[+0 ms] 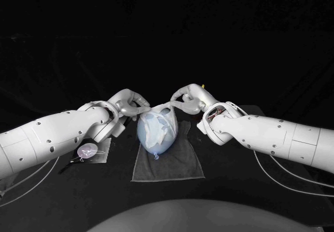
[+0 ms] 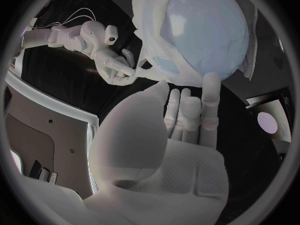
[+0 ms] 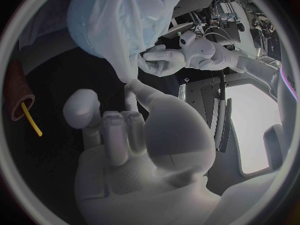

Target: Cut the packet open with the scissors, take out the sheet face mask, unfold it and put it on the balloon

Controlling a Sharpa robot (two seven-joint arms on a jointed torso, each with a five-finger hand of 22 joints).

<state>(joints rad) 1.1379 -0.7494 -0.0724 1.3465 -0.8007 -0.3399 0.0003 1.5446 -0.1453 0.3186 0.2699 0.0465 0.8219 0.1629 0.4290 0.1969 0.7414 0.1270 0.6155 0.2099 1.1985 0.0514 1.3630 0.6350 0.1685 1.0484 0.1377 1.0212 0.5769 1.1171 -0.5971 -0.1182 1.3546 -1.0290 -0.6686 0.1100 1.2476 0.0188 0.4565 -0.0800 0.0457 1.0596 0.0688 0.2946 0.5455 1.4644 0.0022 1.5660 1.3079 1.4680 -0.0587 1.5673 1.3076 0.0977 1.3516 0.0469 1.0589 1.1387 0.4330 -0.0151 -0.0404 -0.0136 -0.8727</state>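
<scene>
Head view, face mask [image 1: 165, 116] half-hiding balloon [image 1: 150, 139], pinched by right hand [image 1: 187, 96]

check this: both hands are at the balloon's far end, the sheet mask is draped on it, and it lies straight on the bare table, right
One slip: the balloon lies on a grey cloth, not the bare table, as the head view shows. The left hand and right hand are at its far end, the sheet mask draped on it.
</scene>
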